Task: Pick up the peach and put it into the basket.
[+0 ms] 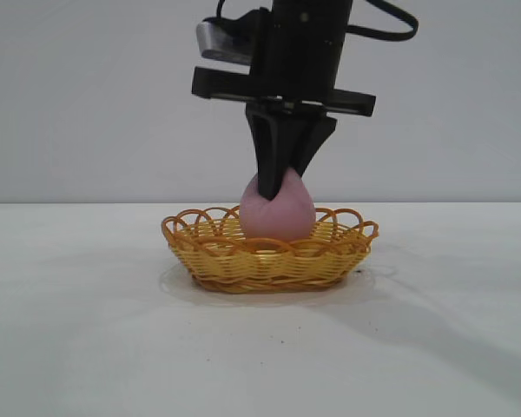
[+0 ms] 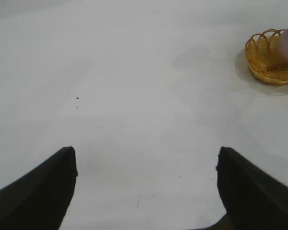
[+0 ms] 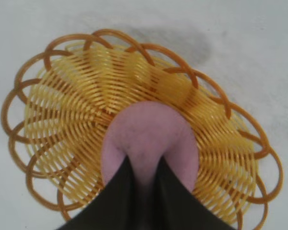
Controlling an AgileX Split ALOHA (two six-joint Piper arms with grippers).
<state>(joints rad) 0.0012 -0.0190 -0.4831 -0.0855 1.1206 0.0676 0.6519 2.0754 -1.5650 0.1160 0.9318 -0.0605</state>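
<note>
- The right gripper [image 3: 144,177] fills the lower middle of the right wrist view, its two dark fingers [image 3: 113,196] standing close together with their tips on the top of the peach [image 3: 149,139]; whether they pinch it or have let go, I cannot tell.
- In the exterior view the right gripper [image 1: 276,178] comes straight down from the upper middle of the frame, its fingertips meeting the pointed top of the peach [image 1: 276,213].
- There is one peach, pinkish, and it sits upright inside the basket [image 1: 269,261], at the middle of the frame, its upper half rising above the rim.
- There is one basket, yellow woven sides under an orange looped rim; it holds the peach and nothing else that shows.
- The basket stands on the white worktop [image 1: 87,330], with wide bare surface on both sides and in front, well away from any visible edge.
- The left gripper [image 2: 146,163] is at the bottom of the left wrist view, its two fingers [image 2: 38,196] spread wide with nothing between them, over bare worktop.
- From that view the basket [image 2: 269,60] lies at the upper right edge of the frame, well apart from the left gripper.
</note>
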